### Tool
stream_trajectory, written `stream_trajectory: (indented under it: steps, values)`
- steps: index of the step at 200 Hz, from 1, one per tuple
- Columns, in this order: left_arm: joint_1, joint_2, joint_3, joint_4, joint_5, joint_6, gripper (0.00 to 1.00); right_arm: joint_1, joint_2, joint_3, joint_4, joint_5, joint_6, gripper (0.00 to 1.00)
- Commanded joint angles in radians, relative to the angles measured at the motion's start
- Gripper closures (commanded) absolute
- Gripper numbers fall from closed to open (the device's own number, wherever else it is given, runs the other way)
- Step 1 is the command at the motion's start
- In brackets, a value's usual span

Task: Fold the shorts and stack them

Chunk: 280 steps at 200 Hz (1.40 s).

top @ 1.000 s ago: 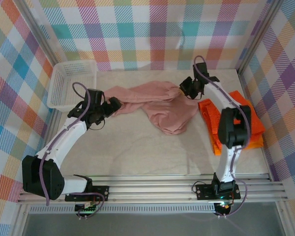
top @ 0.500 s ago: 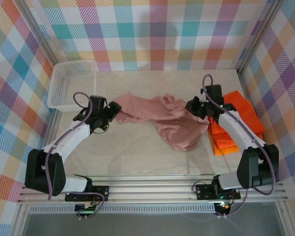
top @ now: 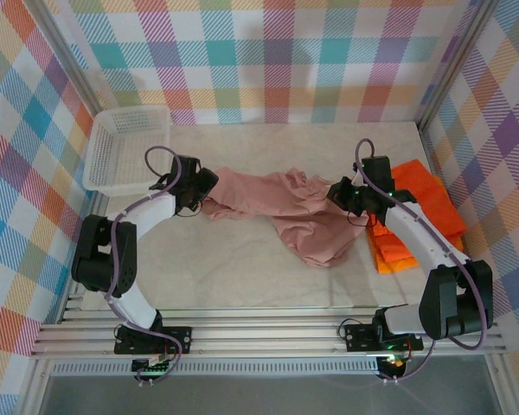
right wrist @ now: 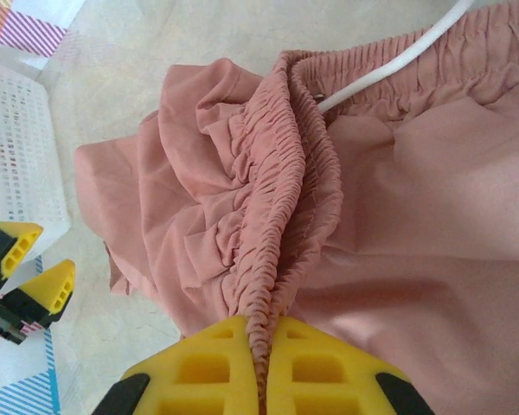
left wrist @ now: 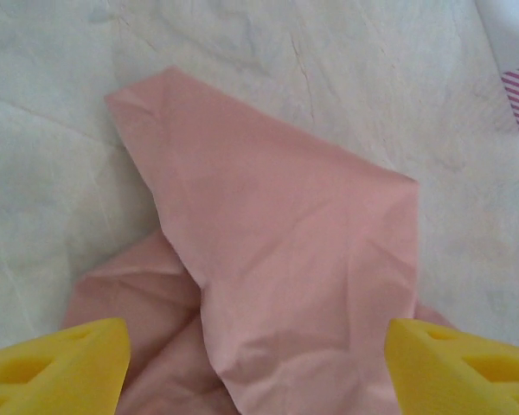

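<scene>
Pale tabletop (top: 242,277): pink shorts (top: 303,216) crumpled (elastic waistband (right wrist: 277,199) bunched).

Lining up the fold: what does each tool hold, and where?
Right tool pinches the dusty pink cloth shorts by their gathered elastic waistband. Left tool, open over the cloth, holds nothing.

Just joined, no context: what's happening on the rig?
The right end effector pinches the gathered waistband of the pink shorts, which lie crumpled across the middle. The left end effector hovers open over the shorts' opposite end, gripping nothing. The orange shorts lie folded at the right edge; a white basket sits far left.
</scene>
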Motion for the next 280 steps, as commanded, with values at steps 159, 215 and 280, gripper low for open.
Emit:
stream_trajectory:
  steps: [159, 215, 280]
  values:
    - [0.03, 0.265, 0.228, -0.071, -0.106, 0.128, 0.76, -0.005, -0.02, -0.016, 0.012, -0.026, -0.039, 1.0]
    - [0.07, 0.113, 0.342, -0.183, -0.081, 0.221, 1.0, -0.01, -0.018, 0.061, 0.004, -0.03, -0.066, 1.0]
    - [0.096, -0.03, 0.846, -0.449, -0.108, 0.381, 1.0, -0.012, 0.112, 0.474, -0.04, -0.054, -0.093, 1.0]
